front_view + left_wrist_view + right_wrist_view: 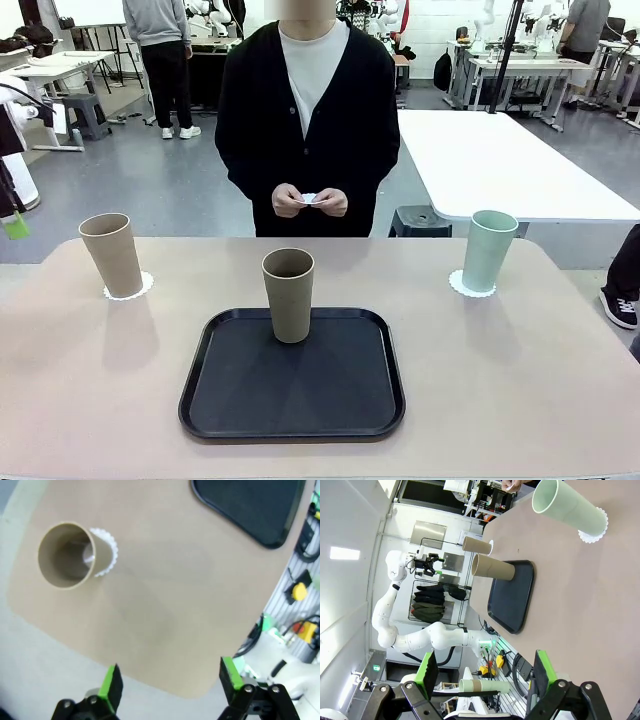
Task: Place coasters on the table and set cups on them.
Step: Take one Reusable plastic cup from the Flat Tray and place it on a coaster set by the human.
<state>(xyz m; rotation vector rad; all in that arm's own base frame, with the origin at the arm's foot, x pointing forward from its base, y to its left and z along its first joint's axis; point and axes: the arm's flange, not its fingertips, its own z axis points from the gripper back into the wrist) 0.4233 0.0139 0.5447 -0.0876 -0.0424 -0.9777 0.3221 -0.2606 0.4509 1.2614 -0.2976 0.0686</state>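
Left gripper (171, 680): black two-finger pincer with green pads, jaws spread wide, nothing between them. It hangs high over a rounded corner of the table and looks nearly straight down; grey floor lies under the fingertips.

Right gripper (484, 672): same make, jaws also spread wide and empty. Its wrist is rolled, so the tabletop runs up the picture on the right. It is held off the table, well apart from every cup.

Left arm (395, 620): white jointed arm, seen far off from the right wrist, elbow bent, forearm lifted beyond the table's edge.

Large beige-tan tabletop (500, 380): rounded corners; it carries the items below.

Beige-brown tapered tumbler (112, 255): upright at the robot's left, standing on a thin white scalloped coaster (128, 288) that shows around its base. From the left wrist its open mouth faces the camera.

Second beige-brown tumbler (289, 293): upright on the far half of the black rounded-square tray (290, 430), which lies in the middle of the table, with no disc visible under it.

Mint green tumbler (488, 250): upright at the robot's right, on a second white scalloped coaster (470, 287).

Person's hands (330, 203): brought together at waist height beyond the far edge, fingers pinching a small white item (310, 198); its outline is too small to tell.
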